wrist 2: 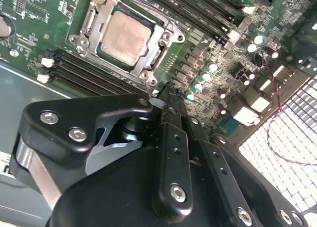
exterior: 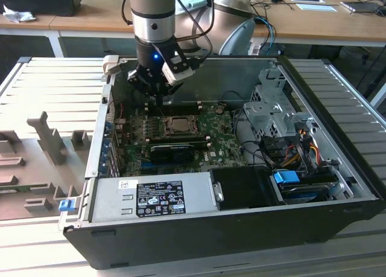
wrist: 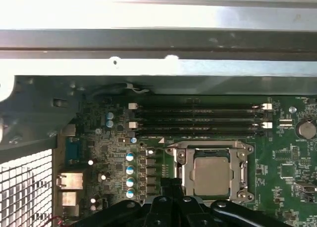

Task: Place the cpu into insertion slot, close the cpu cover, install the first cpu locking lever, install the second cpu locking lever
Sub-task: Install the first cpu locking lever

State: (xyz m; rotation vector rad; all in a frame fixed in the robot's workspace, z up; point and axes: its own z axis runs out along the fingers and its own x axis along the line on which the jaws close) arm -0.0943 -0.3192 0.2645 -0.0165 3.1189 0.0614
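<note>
The cpu (exterior: 178, 125) (wrist 2: 124, 36) (wrist: 210, 173) lies flat in the insertion slot (exterior: 164, 132) on the green board, silvery face up. The cpu cover (wrist 2: 165, 26) (wrist: 211, 148) lies down around it as a metal frame, with the chip showing through its window. My gripper (exterior: 159, 93) (wrist 2: 171, 88) (wrist: 171, 183) hangs low inside the case, just off one edge of the socket, over the memory slots (wrist 2: 94, 76). Its black fingers are shut together with nothing held. In both wrist views the tips end close beside the socket frame.
A black expansion card (exterior: 172, 150) lies in front of the socket. A grey power supply (exterior: 151, 198) fills the near part of the case, and a drive cage (exterior: 271, 108) with cables stands at the exterior view's right. Grey fixtures (exterior: 48, 138) stand outside the case at the exterior view's left.
</note>
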